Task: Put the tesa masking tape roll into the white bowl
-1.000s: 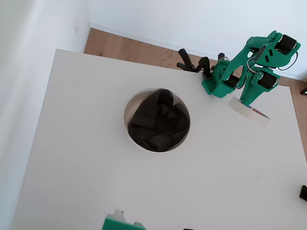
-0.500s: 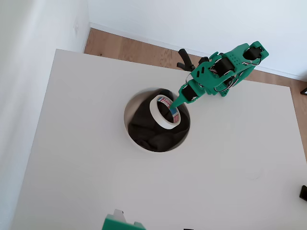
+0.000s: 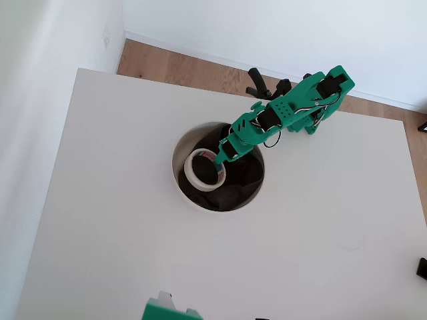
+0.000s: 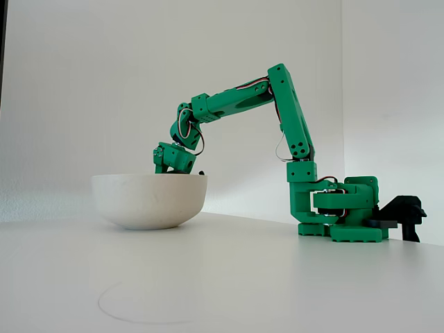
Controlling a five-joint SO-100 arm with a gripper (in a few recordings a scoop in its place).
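The white bowl [image 3: 179, 185] sits mid-table with dark grey cloth [image 3: 237, 180] inside. In the overhead view the tesa masking tape roll [image 3: 197, 175], a cream ring, hangs tilted over the left half of the bowl. My green gripper [image 3: 218, 160] reaches in from the upper right and is shut on the roll's right edge. In the fixed view the bowl [image 4: 149, 200] stands at the left. The wrist [image 4: 173, 158] dips just behind its rim, so the fingertips and the roll are hidden there.
The arm's base [image 3: 319, 119] stands at the table's back edge beside a black clamp [image 3: 261, 84]. A green object [image 3: 167, 311] pokes in at the front edge and a dark object [image 3: 421, 268] at the right edge. Wooden floor lies beyond the table.
The gripper swung left from the table's right side, carrying the tape roll over the bowl. It has since moved further left and lower into it.
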